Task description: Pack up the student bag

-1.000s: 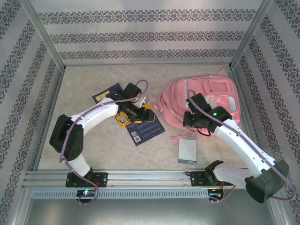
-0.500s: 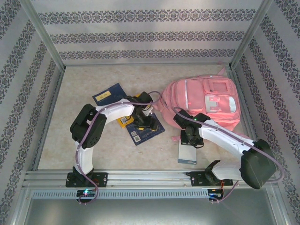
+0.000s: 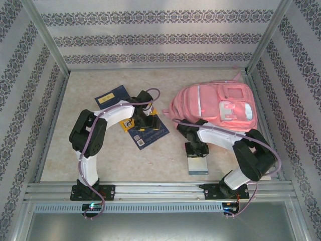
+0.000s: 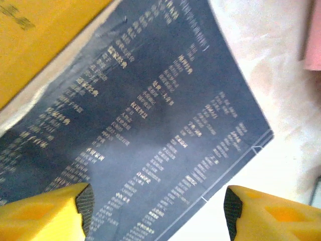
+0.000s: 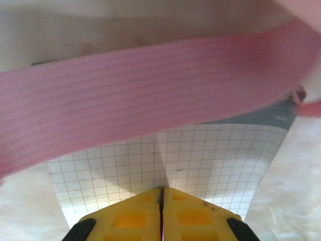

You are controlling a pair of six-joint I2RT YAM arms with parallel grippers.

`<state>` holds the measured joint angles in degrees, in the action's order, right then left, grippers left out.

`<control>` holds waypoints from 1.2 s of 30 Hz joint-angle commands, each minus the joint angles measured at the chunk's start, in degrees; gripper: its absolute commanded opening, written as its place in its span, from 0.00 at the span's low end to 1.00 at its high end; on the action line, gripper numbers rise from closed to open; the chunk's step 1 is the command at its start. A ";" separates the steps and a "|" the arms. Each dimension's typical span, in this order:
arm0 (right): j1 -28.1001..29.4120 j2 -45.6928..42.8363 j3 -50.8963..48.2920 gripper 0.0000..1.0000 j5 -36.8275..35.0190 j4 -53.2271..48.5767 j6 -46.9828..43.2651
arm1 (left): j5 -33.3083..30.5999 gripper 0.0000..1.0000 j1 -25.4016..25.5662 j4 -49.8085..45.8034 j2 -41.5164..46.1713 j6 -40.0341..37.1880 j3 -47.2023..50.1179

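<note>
Saw left claw (image 4: 158,206) spread wide over dark blue book (image 4: 150,125), found right claw (image 5: 161,201) pinched shut above grid notebook (image 5: 210,155), pink strap (image 5: 125,110) crossing it, spotted student bag (image 3: 220,108) lying flat at tabletop (image 3: 100,160) right rear.

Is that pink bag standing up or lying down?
Lying flat. The bag is spread on the table, its front pockets facing the overhead camera.

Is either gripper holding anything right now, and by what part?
Nothing is held. The left gripper stands open above the dark blue book; the right gripper is shut empty above the grid notebook, short of the pink strap.
</note>
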<state>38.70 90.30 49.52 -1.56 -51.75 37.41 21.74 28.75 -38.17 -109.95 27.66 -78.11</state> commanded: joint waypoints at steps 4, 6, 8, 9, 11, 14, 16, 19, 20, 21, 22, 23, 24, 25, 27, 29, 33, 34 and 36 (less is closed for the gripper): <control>5.35 6.83 3.69 0.05 15.19 12.62 -6.23 | -0.97 0.71 -0.62 -3.04 10.28 0.16 1.67; 7.13 6.73 6.31 0.05 17.98 14.11 -8.09 | 0.53 0.72 -0.63 -3.04 12.14 -0.17 2.86; 8.42 6.51 9.31 0.05 20.85 15.16 -10.27 | 1.93 0.72 -0.55 -3.11 13.06 -0.67 4.08; 8.86 6.27 10.71 0.05 22.84 15.87 -11.30 | 2.70 0.72 -0.54 -3.18 13.26 -0.94 4.74; 9.29 5.21 13.02 0.07 24.09 15.99 -13.00 | 4.41 0.71 -0.37 -3.17 13.12 -1.44 5.86; 8.12 3.06 14.56 0.19 21.10 12.69 -13.67 | 6.21 0.70 0.35 -3.50 13.37 -1.80 7.03; 6.91 1.35 13.47 0.21 21.73 10.49 -13.85 | 6.79 0.70 1.60 -3.22 13.96 -2.62 7.60; 7.23 -2.19 10.37 0.11 21.33 6.76 -12.87 | 9.67 0.70 3.97 -2.08 13.27 -3.23 7.97; 7.90 -3.58 8.45 0.06 20.96 6.32 -11.40 | 9.97 0.69 4.78 -2.31 12.52 -3.38 7.80; 8.38 -4.90 6.83 0.03 20.84 5.92 -9.73 | 10.32 0.69 5.84 -2.39 11.78 -3.64 7.71; 8.74 -5.80 5.16 0.00 21.22 5.62 -8.38 | 10.45 0.68 6.64 -2.62 11.17 -3.91 7.66; 9.15 -7.15 3.52 0.00 21.04 5.08 -6.75 | 10.47 0.68 7.45 -2.83 10.61 -4.09 7.66; 9.41 -8.28 2.14 0.00 20.07 4.61 -5.21 | 10.58 0.68 8.05 -3.03 10.26 -4.26 7.82; 9.55 -9.92 0.62 0.00 19.87 4.35 -3.52 | 10.55 0.68 8.78 -3.20 10.00 -4.56 8.15; 9.55 -13.94 -3.64 0.12 20.39 6.37 0.81 | 9.93 0.69 9.92 -3.66 9.67 -5.08 9.01; 9.42 -17.53 -7.69 0.22 21.73 10.27 4.55 | 9.42 0.69 10.37 -3.27 9.53 -5.50 10.27; 8.77 -21.57 -15.71 0.26 26.95 21.79 11.43 | 9.61 0.69 10.45 -2.47 8.33 -5.69 12.20; 8.57 -21.93 -17.08 0.26 27.92 24.31 12.66 | 9.65 0.69 10.45 -2.35 8.02 -5.60 12.54; 7.54 -22.07 -20.54 0.29 30.73 30.82 15.29 | 9.76 0.69 10.45 -1.84 7.49 -5.60 13.61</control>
<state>47.31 68.75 32.38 24.08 -32.27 45.87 31.11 38.96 -39.64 -101.62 23.88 -65.93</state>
